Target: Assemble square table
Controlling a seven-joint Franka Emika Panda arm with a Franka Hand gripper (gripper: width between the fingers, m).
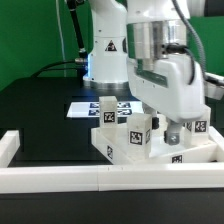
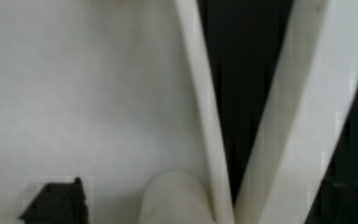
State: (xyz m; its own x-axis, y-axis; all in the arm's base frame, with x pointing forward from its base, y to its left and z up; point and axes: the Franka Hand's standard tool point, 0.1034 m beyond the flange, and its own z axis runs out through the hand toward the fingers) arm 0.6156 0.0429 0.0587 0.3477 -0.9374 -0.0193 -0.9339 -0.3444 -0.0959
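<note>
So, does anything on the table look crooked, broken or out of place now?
Nothing stands out. The square table's slab lies flat behind the border wall. The tagged white legs on it seem to stand upright, and nothing looks spilled or broken. The wrist view is too close to show more.

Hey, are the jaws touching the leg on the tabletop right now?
It seems not. In the exterior view the gripper hangs open between the legs, clear of them; the wrist view is too close.

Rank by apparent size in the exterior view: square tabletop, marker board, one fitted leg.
1. Square tabletop, largest.
2. Marker board, though it lies farther back, so this is unsure.
3. Fitted leg, smallest.
</note>
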